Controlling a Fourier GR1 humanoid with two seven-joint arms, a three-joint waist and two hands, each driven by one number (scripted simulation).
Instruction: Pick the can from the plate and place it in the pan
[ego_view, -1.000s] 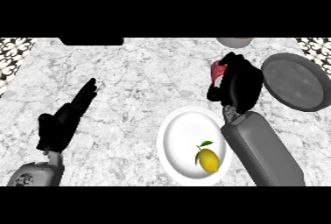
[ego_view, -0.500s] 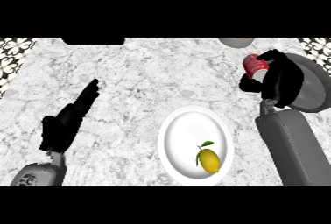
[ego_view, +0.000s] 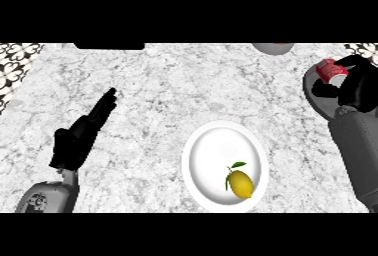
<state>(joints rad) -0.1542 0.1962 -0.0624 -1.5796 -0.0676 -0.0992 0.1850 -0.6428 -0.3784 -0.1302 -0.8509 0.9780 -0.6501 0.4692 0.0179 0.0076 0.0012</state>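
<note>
**Can held over the pan at the far right**

Nearest the lower edge, two grey forearms come in, one at each side. Between them lies one white plate (ego_view: 224, 165) on the surface (ego_view: 192, 90). It carries a single yellow lemon (ego_view: 241, 183) with a green leaf, sitting in the plate's near right part; the rest of the plate shows bare white.

One left hand (ego_view: 80, 135) shows at the left, well apart from the plate. Its fingers are straight and point up and away toward the far side, holding nothing and resting open above the stone.

Farther back at the right, one right hand (ego_view: 360, 85) has its fingers curled round one red can (ego_view: 331, 70). The can is tilted, with its pale top end showing toward the lower right. It sits over the one dark grey pan (ego_view: 316, 95), of which only the left rim shows beside the hand and forearm. Whether the can touches the pan's floor cannot be told.

The surface is grey-white marble, mottled all over. At the far edge, one round pale object (ego_view: 273, 47) is cut off by the frame, and a dark rectangular shape (ego_view: 109, 46) lies further left. A black-and-white flower-pattern covering shows at both far corners (ego_view: 16, 60).
</note>
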